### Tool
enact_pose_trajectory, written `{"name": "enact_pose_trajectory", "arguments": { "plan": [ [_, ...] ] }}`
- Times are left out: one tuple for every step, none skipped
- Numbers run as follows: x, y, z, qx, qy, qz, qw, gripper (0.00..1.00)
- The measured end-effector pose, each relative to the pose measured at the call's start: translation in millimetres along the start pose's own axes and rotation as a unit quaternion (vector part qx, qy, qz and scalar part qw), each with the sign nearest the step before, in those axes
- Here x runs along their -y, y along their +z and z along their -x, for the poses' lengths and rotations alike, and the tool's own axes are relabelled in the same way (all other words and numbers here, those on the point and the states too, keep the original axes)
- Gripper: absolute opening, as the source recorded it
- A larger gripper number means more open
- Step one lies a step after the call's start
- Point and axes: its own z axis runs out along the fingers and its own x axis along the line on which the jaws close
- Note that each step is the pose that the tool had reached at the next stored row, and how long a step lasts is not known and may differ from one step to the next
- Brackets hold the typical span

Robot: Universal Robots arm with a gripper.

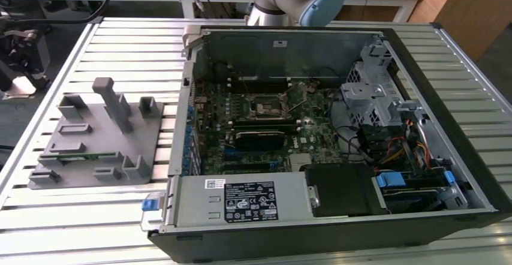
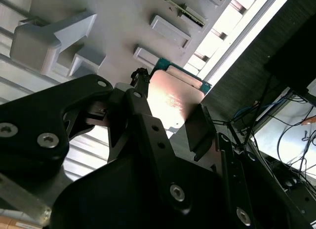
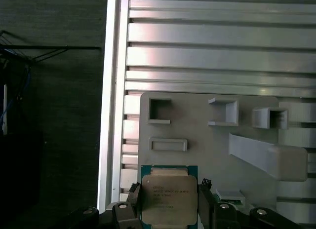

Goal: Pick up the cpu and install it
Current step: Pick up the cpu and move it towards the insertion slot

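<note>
We see the end effector [image 3: 169,209] clamped on the cpu [image 3: 169,194] by two opposite edges, holding it over the grey fixture plate [image 3: 207,150] on the slatted tabletop [image 3: 222,46]. We judge the chip light, rigid and slick-lidded, with a delicate underside, so an edge grip suits it.

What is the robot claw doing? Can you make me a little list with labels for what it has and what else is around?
gripper: shut on the cpu, squeezing it from two sides
cpu: silver lid facing the first wrist view, seen over the grey tray
grey tray: on the slatted table, at the exterior view's left of the computer case
computer case: open, with the motherboard showing
socket: square black frame on the motherboard
job so far: cpu picked up, not yet in the socket
</note>
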Motion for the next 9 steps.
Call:
{"name": "enact_pose_trajectory", "arguments": {
  "plan": [
    [0.0, -0.5, 0.0, 0.0000, 0.000, 0.0000, 1.0000, 0.54],
    [0.0, -1.0, 0.0, 0.0000, 0.000, 0.0000, 1.0000, 0.54],
    [0.0, -1.5, -0.1, 0.0000, 0.000, 0.0000, 1.0000, 0.54],
    [-0.1, -2.0, -0.1, 0.0000, 0.000, 0.0000, 1.0000, 0.54],
    [-0.1, -2.5, -0.1, 0.0000, 0.000, 0.0000, 1.0000, 0.54],
    [-0.1, -3.1, -0.1, 0.0000, 0.000, 0.0000, 1.0000, 0.54],
    [-0.1, -3.7, -0.2, -0.0001, 0.000, 0.0000, 1.0000, 0.54],
    [-0.1, -4.2, -0.2, 0.0000, 0.000, 0.0000, 1.0000, 0.54],
    [-0.1, -4.7, -0.2, 0.0000, 0.000, 0.0000, 1.0000, 0.54]
  ]
}}
